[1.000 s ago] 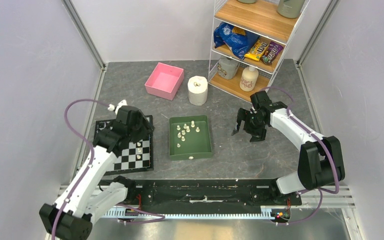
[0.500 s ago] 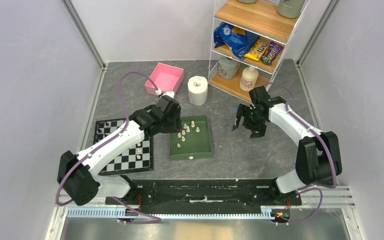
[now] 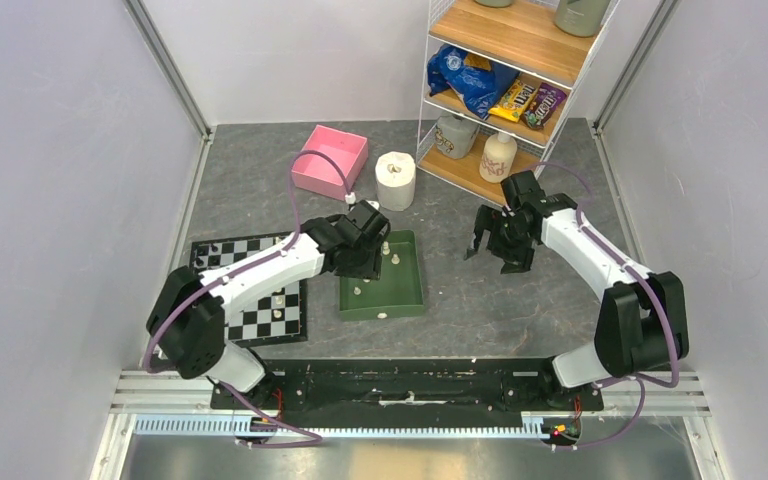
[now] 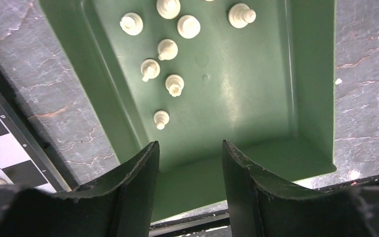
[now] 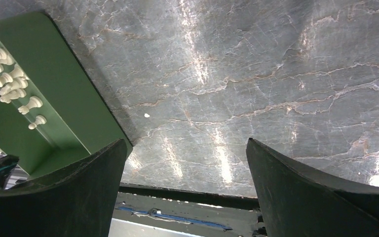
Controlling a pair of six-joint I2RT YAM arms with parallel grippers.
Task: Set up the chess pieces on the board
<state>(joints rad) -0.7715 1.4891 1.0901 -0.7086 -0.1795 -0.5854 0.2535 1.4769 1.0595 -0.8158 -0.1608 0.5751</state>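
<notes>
Holding chess pieces (image 4: 174, 85), green tray (image 3: 419, 285) sits near pink box (image 3: 328, 160), roll (image 3: 395, 180).

The yellow candy bag (image 3: 513, 97) carries readable lettering: "M&M's".

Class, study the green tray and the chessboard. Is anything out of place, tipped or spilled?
Many chess pieces sit loose in the tray, not on the board, but none look tipped on their sides. A lone piece stands apart by the tray's near wall.
</notes>
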